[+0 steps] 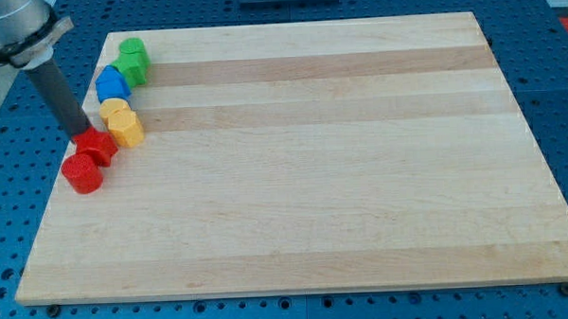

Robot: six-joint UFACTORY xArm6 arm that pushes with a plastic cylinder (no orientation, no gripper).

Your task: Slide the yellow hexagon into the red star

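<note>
Crowding counter left edge: all blocks; wide bare wood toward view's right. Yellow hexagon touching red star at its upper right. My tip at star's upper left. No gripper fitted.

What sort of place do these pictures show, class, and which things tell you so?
Probably a robotics lab bench: a wooden board lies on a blue perforated table, and my tip stands beside the red star and yellow hexagon.
</note>
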